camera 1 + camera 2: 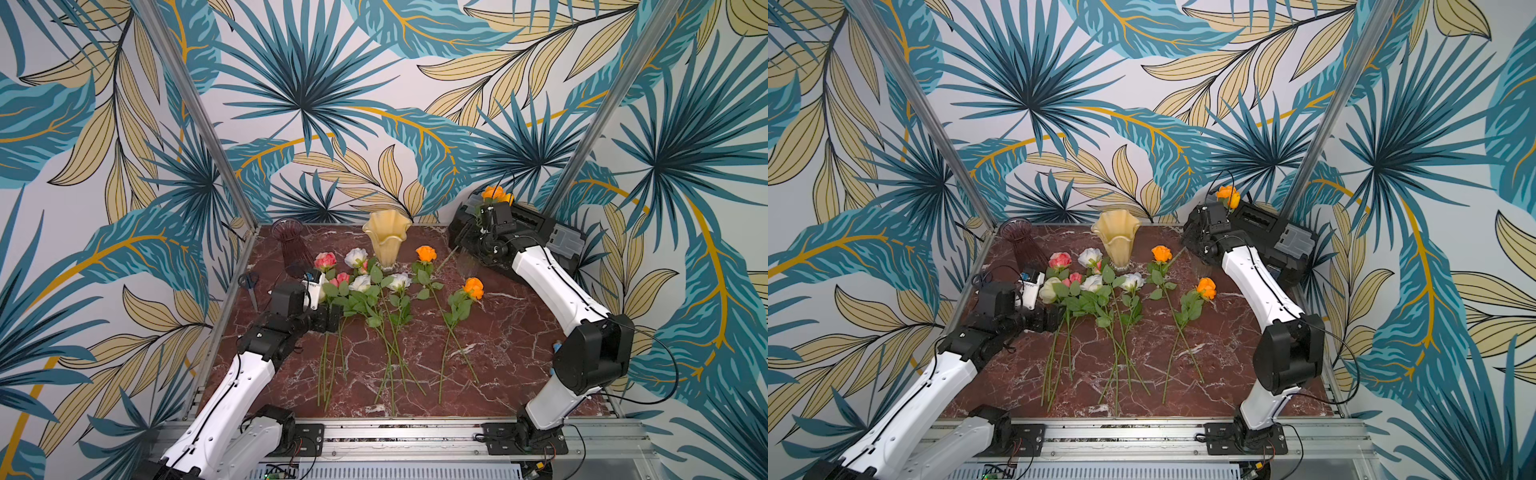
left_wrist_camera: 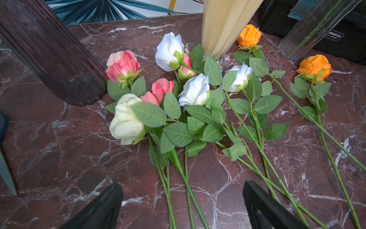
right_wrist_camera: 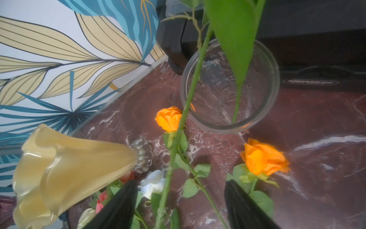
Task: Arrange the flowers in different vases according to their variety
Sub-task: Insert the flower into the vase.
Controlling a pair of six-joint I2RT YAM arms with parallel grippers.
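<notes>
Fingers of the right gripper (image 3: pixel 178 206) stand apart, clamped on nothing; a green stem (image 3: pixel 178 138) runs through the gap, touching neither finger as far as the wrist view shows; whether that stem sits in a vase I cannot tell. Just ahead of this gripper the clear vase (image 3: pixel 223 129) stands upright on the counter (image 3: pixel 316 158) with a leafy stem (image 3: pixel 236 103) inside it; the black toolbox (image 3: pixel 316 39) is right behind it; in a top view two orange heads (image 1: pixel 496 194) rise above the gripper. One orange flower (image 3: pixel 169 119) lies beside the vase rim; a second orange flower (image 3: pixel 263 158) lies nearer the fingertips.

The left gripper (image 2: pixel 184 208) is spread wide and empty, well above the counter; the pink and white flowers (image 2: pixel 158 95) lie flat with stems reaching between its fingertips and heads farther ahead; the purple vase (image 2: pixel 49 55) stands near it; the cream vase (image 2: pixel 223 29) stands beyond the heads.
</notes>
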